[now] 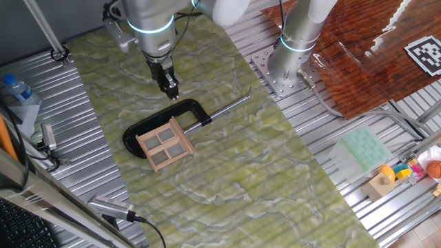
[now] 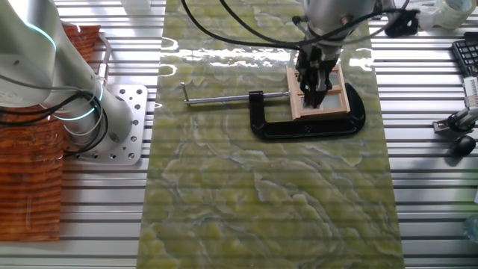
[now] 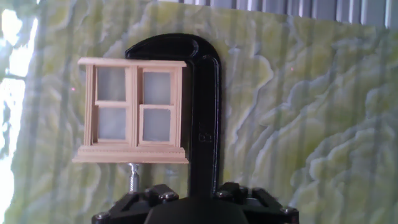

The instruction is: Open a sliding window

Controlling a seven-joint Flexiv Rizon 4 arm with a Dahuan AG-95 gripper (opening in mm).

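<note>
One sliding window [image 1: 164, 144] sits centre-left of the frame on the tabletop [image 1: 275, 172], inside a black C-clamp [image 1: 180, 114]. The pincer [image 1: 170, 88] hangs well above it — in the other fixed view it hides the panes — and its spread cannot be told.

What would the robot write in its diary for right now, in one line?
phase: approach | gripper: above sliding window, not touching | window: held in black C-clamp | mat: green

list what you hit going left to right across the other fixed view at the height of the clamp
robot arm base → end of the steel screw rod → clamp's screw block → sliding window, with the gripper over it → curved black back of the C-clamp → dark objects on the metal table at the right edge
</note>
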